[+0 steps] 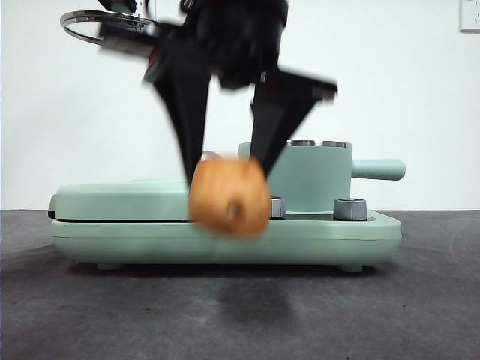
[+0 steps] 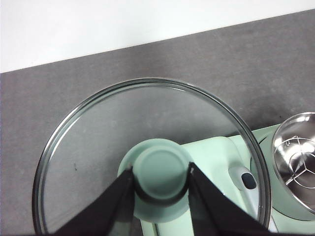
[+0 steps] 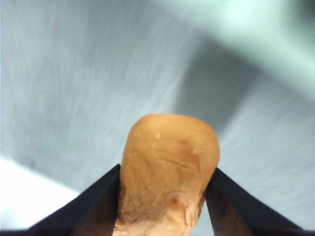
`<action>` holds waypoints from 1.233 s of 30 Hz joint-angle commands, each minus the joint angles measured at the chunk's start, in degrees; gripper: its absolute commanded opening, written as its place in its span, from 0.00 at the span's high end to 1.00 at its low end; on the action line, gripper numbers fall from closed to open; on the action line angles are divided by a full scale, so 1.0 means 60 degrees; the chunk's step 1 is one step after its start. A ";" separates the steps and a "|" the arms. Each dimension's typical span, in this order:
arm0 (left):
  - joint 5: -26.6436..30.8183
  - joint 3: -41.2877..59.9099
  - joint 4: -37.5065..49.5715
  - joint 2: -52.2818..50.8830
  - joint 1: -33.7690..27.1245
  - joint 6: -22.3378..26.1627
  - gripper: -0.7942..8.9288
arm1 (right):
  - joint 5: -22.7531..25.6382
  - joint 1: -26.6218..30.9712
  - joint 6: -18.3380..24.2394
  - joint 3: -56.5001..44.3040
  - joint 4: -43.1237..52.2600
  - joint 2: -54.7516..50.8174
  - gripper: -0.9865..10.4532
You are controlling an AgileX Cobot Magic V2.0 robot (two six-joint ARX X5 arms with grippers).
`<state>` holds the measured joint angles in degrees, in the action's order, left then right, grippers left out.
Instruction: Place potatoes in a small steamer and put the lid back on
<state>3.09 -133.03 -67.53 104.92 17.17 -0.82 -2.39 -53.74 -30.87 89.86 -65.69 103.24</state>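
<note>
My right gripper (image 1: 225,169) is shut on the brown-orange potato (image 1: 229,197) and holds it in the air in front of the appliance; the right wrist view shows the potato (image 3: 168,169) clamped between both jaws, background blurred. My left gripper (image 2: 160,172) is shut on the mint-green knob (image 2: 158,169) of the glass lid (image 2: 98,142), held high at the upper left of the front view (image 1: 86,21). The small mint-green steamer (image 1: 311,175) stands uncovered on the appliance's right side, handle (image 1: 379,169) pointing right. Its steel inside shows in the left wrist view (image 2: 295,160).
A flat mint-green grill appliance (image 1: 120,202) with a closed cover lies across the dark table (image 1: 240,315), carrying the steamer and two steel control knobs (image 1: 349,208). A white wall stands behind.
</note>
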 commanded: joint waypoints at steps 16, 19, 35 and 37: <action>0.0025 -0.0379 0.0222 -0.0073 -0.0044 0.0055 0.91 | 0.0590 0.3960 0.2310 0.3085 0.1570 0.0368 0.78; 0.0022 -0.0379 0.0219 -0.0069 -0.0029 0.0047 0.91 | 0.0120 0.4411 0.2401 0.3085 0.2106 0.0586 0.78; 0.0018 -0.0375 0.0178 -0.0069 0.0080 0.0029 0.91 | -0.0892 0.5016 0.2441 0.3085 0.2361 0.1905 0.78; 0.0022 -0.0375 0.0178 -0.0069 0.0091 0.0029 0.91 | -0.0892 0.5016 0.2441 0.3085 0.2291 0.1982 0.78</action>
<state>3.09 -133.03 -67.85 104.92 17.39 -0.82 -7.57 -23.46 -16.69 107.35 -52.10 113.56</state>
